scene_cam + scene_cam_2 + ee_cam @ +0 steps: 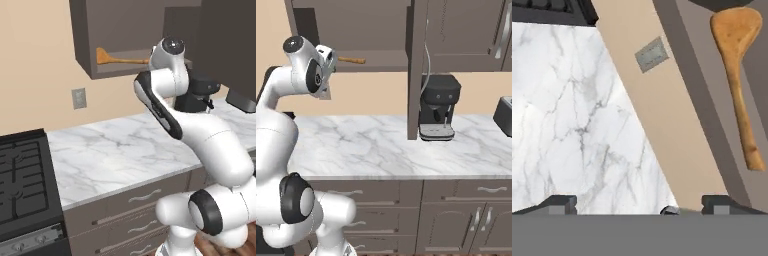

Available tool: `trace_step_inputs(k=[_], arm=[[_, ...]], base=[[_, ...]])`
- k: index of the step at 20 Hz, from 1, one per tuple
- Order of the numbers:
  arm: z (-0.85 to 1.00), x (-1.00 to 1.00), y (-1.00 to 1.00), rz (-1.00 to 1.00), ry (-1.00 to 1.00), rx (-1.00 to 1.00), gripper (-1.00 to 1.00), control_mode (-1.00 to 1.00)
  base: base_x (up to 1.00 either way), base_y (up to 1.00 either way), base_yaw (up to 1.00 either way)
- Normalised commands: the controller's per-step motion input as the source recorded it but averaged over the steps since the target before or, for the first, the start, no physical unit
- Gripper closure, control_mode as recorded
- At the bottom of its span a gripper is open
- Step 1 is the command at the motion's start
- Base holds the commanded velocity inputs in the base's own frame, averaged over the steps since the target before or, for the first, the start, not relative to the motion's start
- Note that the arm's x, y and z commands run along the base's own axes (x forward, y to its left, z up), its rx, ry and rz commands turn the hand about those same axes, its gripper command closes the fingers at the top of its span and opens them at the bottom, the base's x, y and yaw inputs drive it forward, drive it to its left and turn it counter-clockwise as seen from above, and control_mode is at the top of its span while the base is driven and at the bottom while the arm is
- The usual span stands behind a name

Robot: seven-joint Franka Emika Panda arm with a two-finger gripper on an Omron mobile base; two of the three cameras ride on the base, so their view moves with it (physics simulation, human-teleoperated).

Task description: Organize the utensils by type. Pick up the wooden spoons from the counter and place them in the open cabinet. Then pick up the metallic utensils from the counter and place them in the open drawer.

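Nearest the base, the counter (115, 150) presents a broad bare marble surface from its front edge to the wall, bounded on the left by the stove (22, 185). Above it, the gripper (639, 205) is raised to shelf height with its jaws standing wide apart, holding nothing. Farther back, one wooden spoon (120, 60) lies flat on the open cabinet (95, 30) shelf, parallel to its front edge, apart from the fingers. Right base view adds a coffee machine (439, 107) and the cabinet's open door (417, 70); hand view adds a wall outlet (651, 54).
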Motion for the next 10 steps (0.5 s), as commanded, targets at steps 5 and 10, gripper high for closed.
trace_step_inputs(k=[5,10], arm=[[-0.10,-0.78,0.02,-0.74,0.17,0.28,-1.00,-1.00],[-0.23,-0.75,0.00,-0.73,0.16,0.27,-1.00,-1.00]], base=[[0.00,0.00,0.00],[0.00,0.00,0.00]])
